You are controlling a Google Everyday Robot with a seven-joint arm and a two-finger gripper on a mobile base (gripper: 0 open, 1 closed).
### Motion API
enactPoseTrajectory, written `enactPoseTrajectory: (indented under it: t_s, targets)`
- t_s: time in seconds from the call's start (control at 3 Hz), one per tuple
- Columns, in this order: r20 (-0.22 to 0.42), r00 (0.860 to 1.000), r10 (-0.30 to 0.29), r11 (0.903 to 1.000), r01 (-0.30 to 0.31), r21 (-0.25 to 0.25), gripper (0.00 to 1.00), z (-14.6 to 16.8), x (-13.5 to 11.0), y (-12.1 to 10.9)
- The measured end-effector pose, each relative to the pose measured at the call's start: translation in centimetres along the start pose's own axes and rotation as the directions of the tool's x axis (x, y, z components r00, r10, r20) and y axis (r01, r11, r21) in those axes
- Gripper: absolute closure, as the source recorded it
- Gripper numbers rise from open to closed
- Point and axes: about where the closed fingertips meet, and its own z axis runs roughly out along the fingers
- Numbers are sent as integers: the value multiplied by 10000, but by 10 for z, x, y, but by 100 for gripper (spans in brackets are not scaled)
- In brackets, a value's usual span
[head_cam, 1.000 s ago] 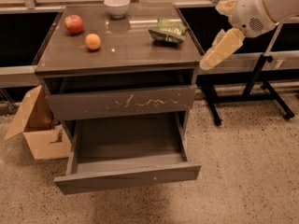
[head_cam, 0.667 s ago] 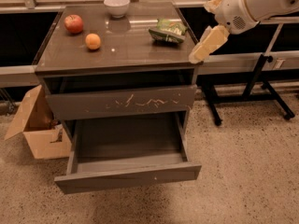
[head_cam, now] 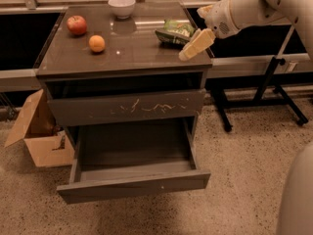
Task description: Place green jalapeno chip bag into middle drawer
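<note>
a: where do things stand for you?

b: the green jalapeno chip bag point(head_cam: 174, 31) lies on the cabinet top point(head_cam: 132, 53), right rear, well apart from the orange point(head_cam: 97, 43) and the apple point(head_cam: 77, 25). your gripper point(head_cam: 191, 47) hangs just beside its near right end, tilted down toward the left.

a: how should you take it?

b: i'd come down over the crumpled middle rather than a thin edge, and pinch softly so it doesn't skid toward the bowl point(head_cam: 122, 6). then bring it forward and down to the middle drawer point(head_cam: 122, 190), which is pulled out below the scratched drawer front point(head_cam: 127, 107).

a: how are the jaws?

b: the jaws are spread, but i cannot tell whether they touch the bag. the arm runs off the upper right.
</note>
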Motion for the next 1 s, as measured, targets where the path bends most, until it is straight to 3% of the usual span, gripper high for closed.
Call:
enactPoseTrajectory:
  t_s: [0.67,1.0]
  targets:
    - [234,9997,-39,9996,32,278,0,19,-2,-9]
    - [1140,9934,137,9961,-235,849,0,55,-2,-37]
